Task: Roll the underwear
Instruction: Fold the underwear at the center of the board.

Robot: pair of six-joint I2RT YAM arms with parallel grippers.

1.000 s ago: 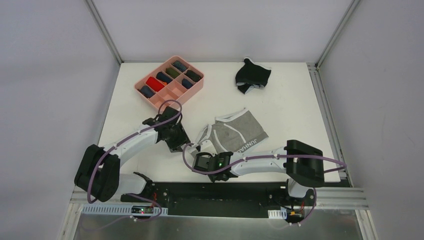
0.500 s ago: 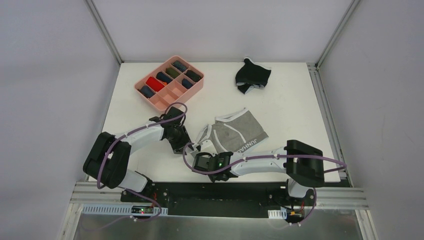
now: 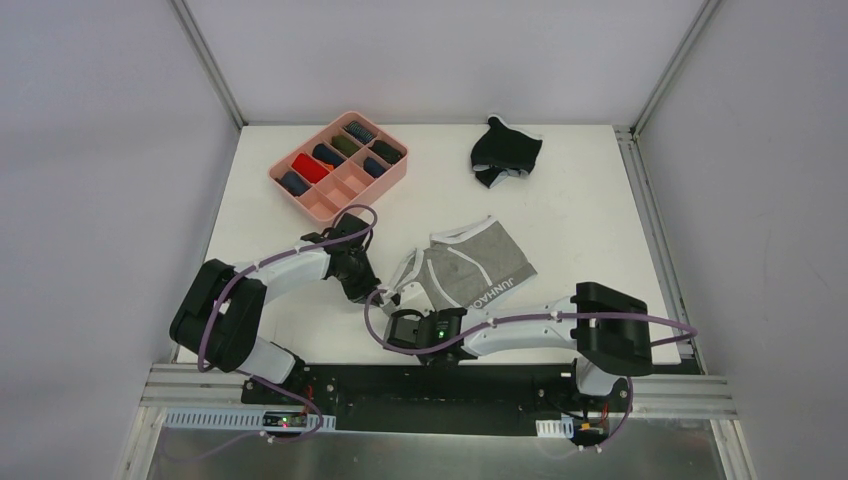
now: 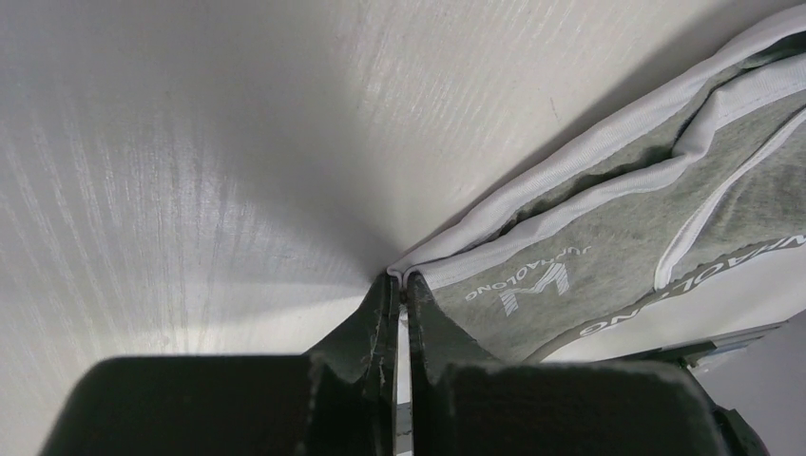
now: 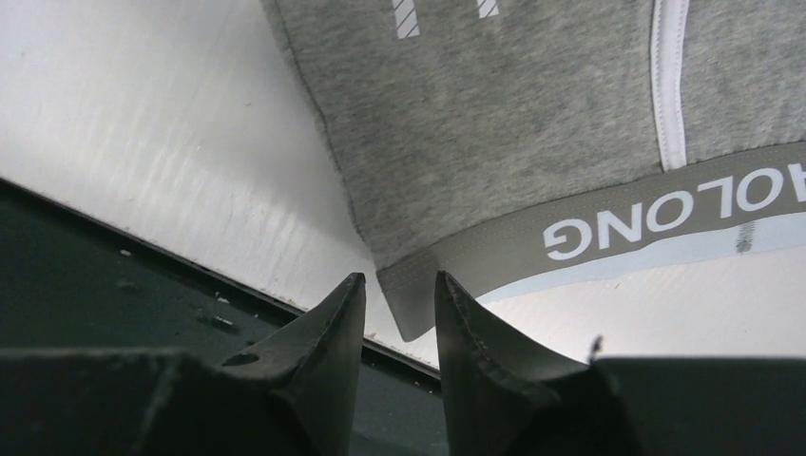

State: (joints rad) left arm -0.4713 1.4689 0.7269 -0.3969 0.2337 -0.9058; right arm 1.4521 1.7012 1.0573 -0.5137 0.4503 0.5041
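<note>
The grey underwear (image 3: 475,268) lies flat in the middle of the table, its lettered waistband toward the near right. My left gripper (image 3: 372,293) is at its left corner, shut on the white-hemmed edge (image 4: 411,274); the left wrist view shows the cloth (image 4: 618,228) pinched between the tips of the left gripper (image 4: 399,278). My right gripper (image 3: 424,306) sits at the near corner, open. In the right wrist view the waistband corner (image 5: 411,304) hangs between the parted tips of the right gripper (image 5: 399,281). The black underwear (image 3: 507,152) lies crumpled at the far right.
A pink compartment tray (image 3: 365,190) with several rolled items stands at the far left. The table's near edge and the black base rail (image 5: 95,285) run just under my right gripper. Metal frame posts stand at the back corners.
My left gripper has come down at the grey underwear's left corner and closed on its white edge. The right arm has barely shifted.
</note>
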